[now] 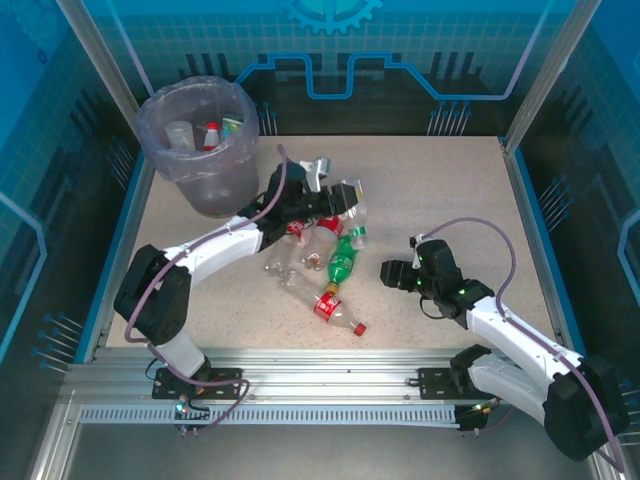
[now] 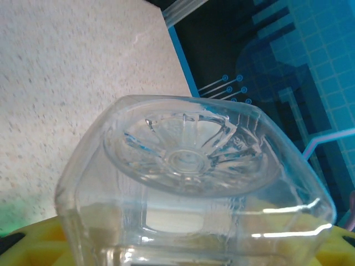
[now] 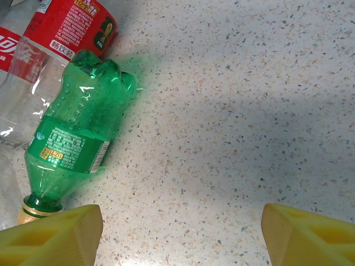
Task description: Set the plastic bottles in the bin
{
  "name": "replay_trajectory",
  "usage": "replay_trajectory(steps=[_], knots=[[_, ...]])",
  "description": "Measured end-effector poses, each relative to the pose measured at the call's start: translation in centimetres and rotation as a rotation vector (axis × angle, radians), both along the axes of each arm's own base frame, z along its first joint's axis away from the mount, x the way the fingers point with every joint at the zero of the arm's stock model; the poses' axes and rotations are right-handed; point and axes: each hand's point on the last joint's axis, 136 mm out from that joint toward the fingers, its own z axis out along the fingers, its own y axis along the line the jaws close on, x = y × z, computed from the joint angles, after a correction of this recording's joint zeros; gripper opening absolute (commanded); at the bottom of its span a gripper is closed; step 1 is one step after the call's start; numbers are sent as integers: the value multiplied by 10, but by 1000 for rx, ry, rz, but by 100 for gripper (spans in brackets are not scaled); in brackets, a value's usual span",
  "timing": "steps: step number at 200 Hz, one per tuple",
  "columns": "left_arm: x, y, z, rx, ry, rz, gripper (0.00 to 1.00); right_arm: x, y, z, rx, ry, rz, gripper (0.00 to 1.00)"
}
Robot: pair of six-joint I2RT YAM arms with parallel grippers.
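Note:
My left gripper [image 1: 325, 203] reaches over the pile of plastic bottles in the middle of the table and is shut on a clear bottle [image 1: 347, 192]. In the left wrist view that bottle's ribbed base [image 2: 191, 160] sits right in front of the camera, between the yellow fingers [image 2: 28, 244]. A green bottle [image 3: 77, 133] lies to the left of my right gripper [image 3: 183, 235], which is open over bare table. This same green bottle [image 1: 343, 262] lies just left of the right gripper [image 1: 392, 272] in the top view. The grey bin [image 1: 200, 150] stands at the far left corner with bottles inside.
Several more bottles lie in the pile. One with a red label [image 1: 328, 306] is nearest the front, and another red-labelled one [image 3: 72, 22] sits beyond the green one. Blue walls and metal posts enclose the table [image 1: 450, 200].

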Motion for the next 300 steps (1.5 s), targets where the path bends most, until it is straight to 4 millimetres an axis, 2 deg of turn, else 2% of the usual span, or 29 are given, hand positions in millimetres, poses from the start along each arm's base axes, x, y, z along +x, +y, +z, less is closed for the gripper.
replay_trajectory(steps=[20,44,65,83,96,126,148,182,218,241,263,300], knots=[[8,11,32,30,-78,13,31,0,1,0,5,2,3,76],[12,24,76,57,-177,22,18,-1,2,0,9,4,8,76],[15,45,112,70,-257,51,12,-1,2,0,7,3,11,76],[22,73,136,89,-310,104,7,-1,1,1,-6,4,22,77],[28,96,151,109,-343,152,0,-1,2,4,-15,-1,31,78],[42,151,175,175,-398,271,0,3,3,7,-25,-8,43,81],[55,203,191,219,-434,396,0,3,3,4,-32,2,44,81],[68,281,203,272,-452,593,0,2,2,4,-34,4,43,81],[81,331,222,292,-490,734,0,-1,-6,4,-68,-1,33,81],[97,365,221,311,-484,825,0,-3,-11,5,-86,0,29,81],[117,388,209,370,-452,876,0,-4,-13,6,-92,-2,25,81],[157,400,179,507,-382,843,0,-6,-15,6,-101,-2,22,81]])
